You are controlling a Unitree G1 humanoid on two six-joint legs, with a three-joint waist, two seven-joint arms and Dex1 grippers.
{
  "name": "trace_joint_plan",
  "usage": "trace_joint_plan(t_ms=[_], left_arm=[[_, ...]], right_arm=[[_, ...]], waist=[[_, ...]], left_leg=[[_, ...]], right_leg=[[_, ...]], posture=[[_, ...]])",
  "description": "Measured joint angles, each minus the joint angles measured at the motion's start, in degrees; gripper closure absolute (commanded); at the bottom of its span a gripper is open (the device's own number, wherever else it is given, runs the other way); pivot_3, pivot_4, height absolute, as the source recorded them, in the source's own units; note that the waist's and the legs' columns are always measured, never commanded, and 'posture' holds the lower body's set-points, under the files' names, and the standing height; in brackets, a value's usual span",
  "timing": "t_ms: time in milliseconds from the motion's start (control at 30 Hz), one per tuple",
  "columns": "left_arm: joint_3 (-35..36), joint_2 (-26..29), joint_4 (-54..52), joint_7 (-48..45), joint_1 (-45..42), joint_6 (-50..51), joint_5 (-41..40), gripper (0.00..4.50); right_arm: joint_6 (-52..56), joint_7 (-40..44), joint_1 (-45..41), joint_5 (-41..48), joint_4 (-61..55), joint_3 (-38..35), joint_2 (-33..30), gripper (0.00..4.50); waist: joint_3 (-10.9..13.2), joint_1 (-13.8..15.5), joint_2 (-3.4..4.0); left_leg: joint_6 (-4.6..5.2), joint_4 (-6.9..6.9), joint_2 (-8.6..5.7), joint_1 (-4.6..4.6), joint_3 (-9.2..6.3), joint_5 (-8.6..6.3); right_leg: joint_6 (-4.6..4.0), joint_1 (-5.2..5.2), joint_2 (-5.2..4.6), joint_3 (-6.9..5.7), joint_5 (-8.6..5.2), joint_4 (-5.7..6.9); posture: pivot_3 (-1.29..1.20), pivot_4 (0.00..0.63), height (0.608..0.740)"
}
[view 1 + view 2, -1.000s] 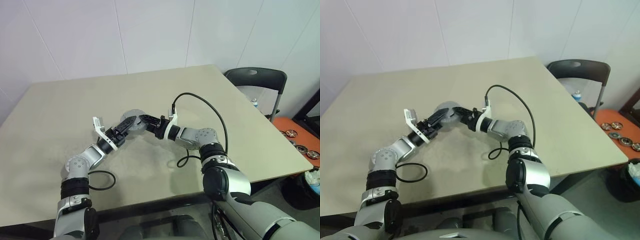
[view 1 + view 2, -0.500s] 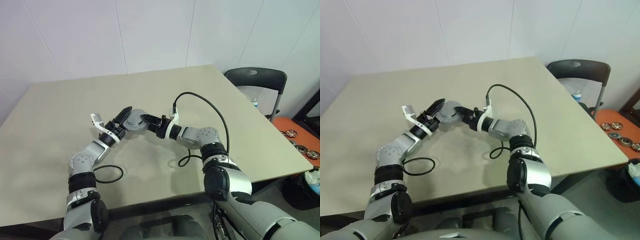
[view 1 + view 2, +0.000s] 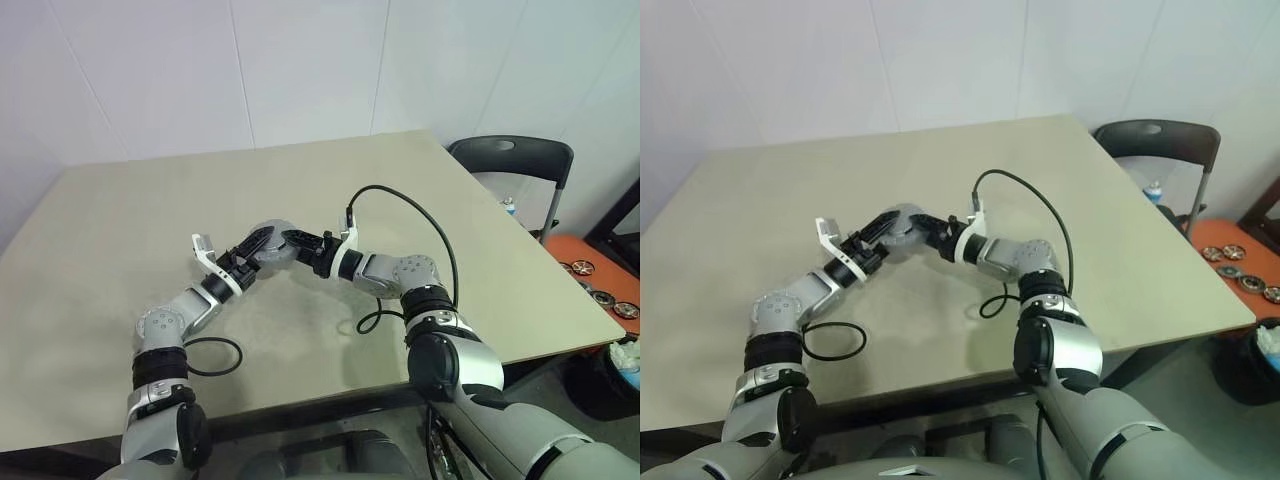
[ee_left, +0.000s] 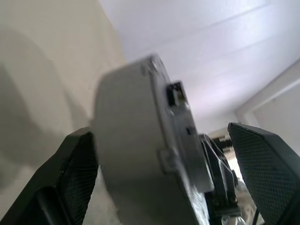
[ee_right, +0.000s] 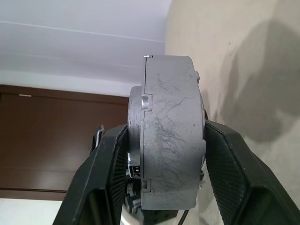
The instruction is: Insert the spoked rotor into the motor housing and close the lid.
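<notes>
Motor housing (image 5: 168,131), a thick round grey metal drum with a scuffed rim, is held clear of the beige worktop (image 3: 400,180) near its middle, pinched across its flat faces between the two black fingers of the right end effector (image 3: 292,240). That grip looks firm, with a pad on each face. From about nine o'clock of the drum, the left end effector (image 3: 258,243) stands with its fingers spread wide, one on either side of the drum and, in the left wrist view, apart from it; it grips nothing. The drum looks already assembled: a seam and small tabs run around its rim, and neither the spoked rotor nor any copper winding can be seen, so the rotor is probably inside. The step in hand seems to be closing or seating the lid with both arms. Next, the left fingers would need to close squarely on the drum's faces while the right holds steady, pressing the halves together without twisting them askew.
</notes>
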Motion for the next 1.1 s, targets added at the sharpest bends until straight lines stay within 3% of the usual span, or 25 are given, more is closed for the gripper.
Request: trace_joint_plan(t_ms=[200,300,467,1100], left_arm=[[-0.39,0.00,0.12,-0.79,0.29,-0.11,0.20,0.02],[-0.64,-0.04,0.73,-1.20,0.48,-0.43,0.65,0.57],[-0.43,-0.04,2.20,-1.67,0.45,-0.88,0.97,2.00],[-0.38,-0.02,2.61,-2.94,-0.59,-0.66,0.35,2.02]], right_arm=[[-0.17,-0.43,0.01,-0.01,0.00,0.13,0.17,2.37],[-0.18,-0.65,0.14,-0.01,0.00,0.13,0.11,2.37],[-0.16,-0.79,0.46,0.01,-0.05,0.13,0.09,2.37],[1.92,0.02,0.75,0.56,-2.07,0.05,0.12,2.37]], waist=[[-0.01,0.00,-0.01],[-0.01,-0.05,-0.01],[-0.01,-0.04,-0.02],[-0.03,-0.03,-0.04]], left_leg=[[0.00,0.00,0.00,0.00,0.00,0.00],[0.00,0.00,0.00,0.01,0.00,0.00],[0.00,0.01,0.00,0.01,0.00,0.00],[0.00,0.10,0.00,0.00,0.01,0.00]], right_leg=[[0.00,0.00,0.00,0.00,0.00,0.00],[0.00,0.00,0.00,0.00,0.00,0.02],[0.00,0.00,0.00,0.01,0.00,0.05],[0.00,0.00,-0.01,0.01,0.00,0.14]], posture=[[0.00,0.000,0.740],[0.00,0.000,0.740],[0.00,0.000,0.740],[0.00,0.000,0.740]])
